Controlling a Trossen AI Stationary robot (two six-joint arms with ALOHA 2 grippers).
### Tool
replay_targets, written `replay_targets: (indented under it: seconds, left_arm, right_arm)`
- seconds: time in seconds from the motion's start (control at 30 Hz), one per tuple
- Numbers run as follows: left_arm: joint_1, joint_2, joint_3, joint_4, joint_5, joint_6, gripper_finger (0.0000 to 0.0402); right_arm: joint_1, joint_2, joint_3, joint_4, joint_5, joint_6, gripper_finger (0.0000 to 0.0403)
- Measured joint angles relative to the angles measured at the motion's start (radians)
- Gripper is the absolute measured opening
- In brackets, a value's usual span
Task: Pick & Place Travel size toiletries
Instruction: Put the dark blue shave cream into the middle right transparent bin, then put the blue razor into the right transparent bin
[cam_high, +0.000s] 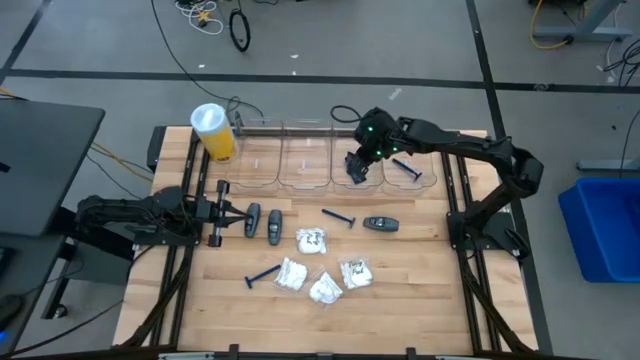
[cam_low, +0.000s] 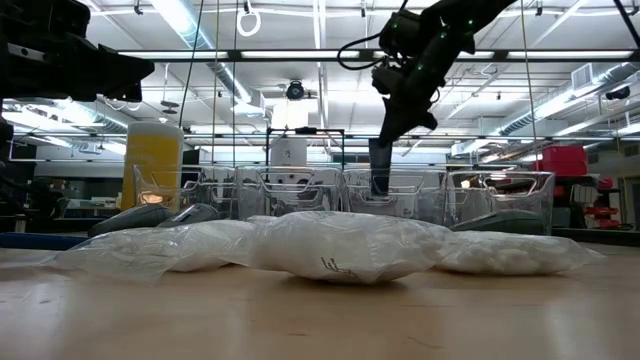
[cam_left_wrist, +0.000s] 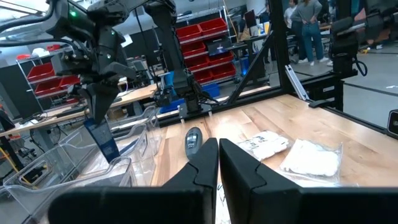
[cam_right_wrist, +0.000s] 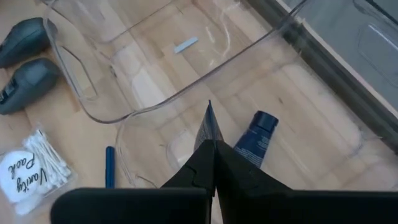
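My right gripper hangs over the row of clear bins at the table's far side, shut on a small flat blue tube. A second blue tube lies in the bin beneath. On the bare wood lie two blue razors, dark grey pieces and several white packets. My left gripper waits shut and level at the table's left side. My right gripper pinches the flat blue tube by its upper end between its two fingers. The fingers slant down from above. The tube hangs below them, lifted clear, its lower end down between the bin's walls.
A tall yellow cylinder with a white lid stands at the far left beside the bins. The bins' clear walls stand below the right gripper. The room behind holds red storage bins and people standing.
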Motion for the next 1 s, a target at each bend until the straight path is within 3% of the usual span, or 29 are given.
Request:
replay_targets:
  seconds: [0.4,0.77,1.0]
  left_arm:
    - [0.000,0.000,0.000,0.000,0.000,0.000,0.0024]
    - [0.000,0.000,0.000,0.000,0.000,0.000,0.0024]
    - [0.000,0.000,0.000,0.000,0.000,0.000,0.0024]
  right_arm:
    - [0.000,0.000,0.000,-0.006,-0.001,0.036,0.0016]
    - [-0.003,0.000,0.000,-0.006,-0.051,0.044,0.0083]
    - [-0.003,0.000,0.000,-0.006,-0.050,0.044,0.0105]
